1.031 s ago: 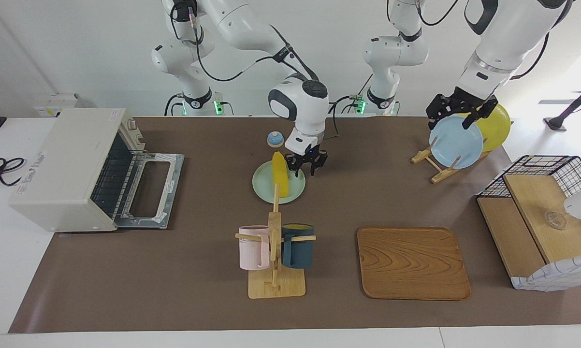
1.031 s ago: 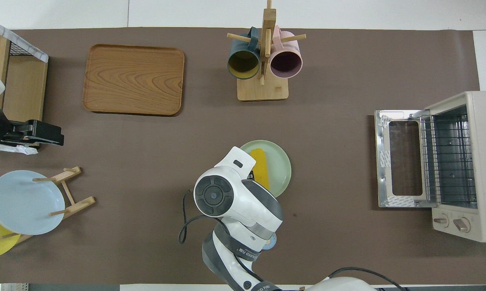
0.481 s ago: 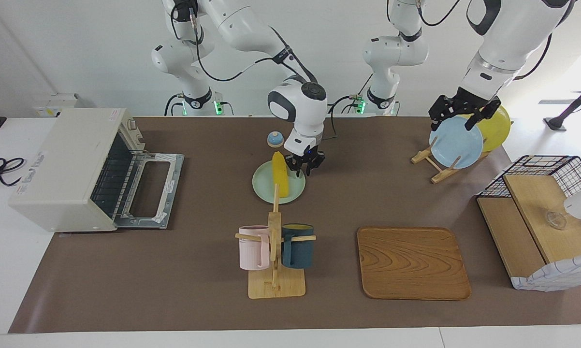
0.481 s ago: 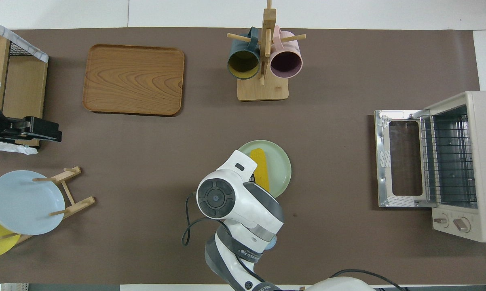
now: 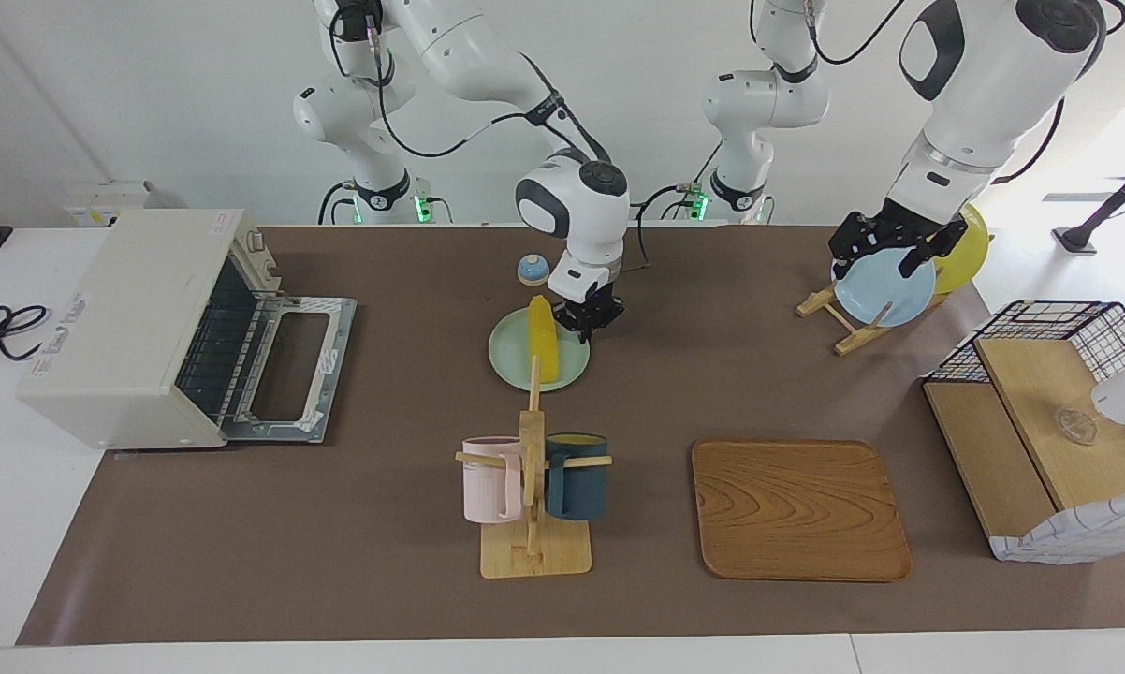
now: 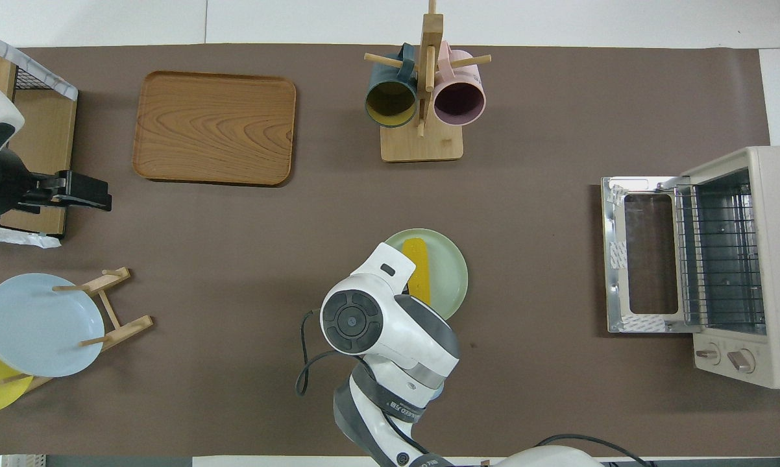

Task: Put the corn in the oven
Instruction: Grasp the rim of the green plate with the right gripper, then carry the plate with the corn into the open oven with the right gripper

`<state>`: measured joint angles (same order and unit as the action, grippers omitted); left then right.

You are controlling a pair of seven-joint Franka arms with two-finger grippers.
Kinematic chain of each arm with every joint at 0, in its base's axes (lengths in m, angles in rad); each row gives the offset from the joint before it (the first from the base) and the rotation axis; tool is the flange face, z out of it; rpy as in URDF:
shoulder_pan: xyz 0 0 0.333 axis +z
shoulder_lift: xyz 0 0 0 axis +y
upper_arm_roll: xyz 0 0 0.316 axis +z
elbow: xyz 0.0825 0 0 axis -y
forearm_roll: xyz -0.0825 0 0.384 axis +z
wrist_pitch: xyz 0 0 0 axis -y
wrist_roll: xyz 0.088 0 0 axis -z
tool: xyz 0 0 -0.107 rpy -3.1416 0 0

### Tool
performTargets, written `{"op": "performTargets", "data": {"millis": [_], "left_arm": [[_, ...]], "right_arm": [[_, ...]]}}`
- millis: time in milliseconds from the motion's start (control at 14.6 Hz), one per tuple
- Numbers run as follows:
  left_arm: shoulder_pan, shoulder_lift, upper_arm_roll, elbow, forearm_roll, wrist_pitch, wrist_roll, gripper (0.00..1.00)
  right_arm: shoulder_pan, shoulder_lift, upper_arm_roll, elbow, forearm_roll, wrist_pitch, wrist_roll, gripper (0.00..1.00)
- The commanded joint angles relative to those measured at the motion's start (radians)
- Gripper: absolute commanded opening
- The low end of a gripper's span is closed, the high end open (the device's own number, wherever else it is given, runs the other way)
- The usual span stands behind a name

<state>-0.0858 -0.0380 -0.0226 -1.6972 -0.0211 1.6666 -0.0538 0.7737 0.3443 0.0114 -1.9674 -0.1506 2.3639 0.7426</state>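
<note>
Facing view, centre of frame: the bright yellow corn cob [image 5: 544,339] lay lengthwise on a round pale-green plate [image 5: 511,360], mid-bench, not in the oven. The right hand [image 5: 589,323] sat low at that plate's rim, just beside the cob on the side twd the left arm's end. Its fingertips were pinched together w/ the plate's rim between them; couldn't tell if it touched the cob.

Overhead view: the right arm's wrist covered the hand & the cob's nearer end; only the rest of the cob [image 6: 418,269] showed on the plate.

The boxy cream-white toaster oven [image 5: 123,318] stood at the right arm's end of the bench, mid-height in the frame. Its glass door [image 5: 291,370] was dropped flat open & the wire rack showed inside. It was well apart from the cob.

Upper part of the facing frame, at the left arm's end: the left hand [image 5: 888,245] hung w/ fingers spread wide high above the bench, well away from a light-blue plate [image 5: 885,290]. That plate stood on edge in a wooden rack [image 5: 843,323], w/ a round yellow plate [image 5: 965,245] next to it. There was no contact w/ the blue plate.
</note>
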Motion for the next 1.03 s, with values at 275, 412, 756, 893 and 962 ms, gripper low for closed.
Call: {"op": "performTargets", "data": {"millis": [275,412,756,893,962], "left_arm": [[0.012,0.004,-0.007,0.057,0.017,-0.088,0.005,1.0],[0.011,0.009,-0.007,0.112,0.017,-0.171,0.005,1.0],[0.012,0.006,-0.008,0.137,0.017,-0.209,0.005,1.0],[0.012,0.007,-0.01,0.134,0.017,-0.206,0.006,1.0],[0.012,0.006,-0.01,0.133,0.017,-0.206,0.006,1.0]], "right_arm": [[-0.017,-0.005,0.001,0.132,-0.205,-0.283,-0.059,0.0],[-0.046,-0.046,-0.013,0.137,-0.207,-0.337,-0.149,0.0],[-0.235,-0.188,-0.01,0.041,-0.204,-0.376,-0.322,0.0],[-0.27,-0.22,-0.011,-0.014,-0.204,-0.376,-0.321,0.0],[-0.301,-0.226,-0.011,-0.039,-0.204,-0.374,-0.316,0.0]]}}
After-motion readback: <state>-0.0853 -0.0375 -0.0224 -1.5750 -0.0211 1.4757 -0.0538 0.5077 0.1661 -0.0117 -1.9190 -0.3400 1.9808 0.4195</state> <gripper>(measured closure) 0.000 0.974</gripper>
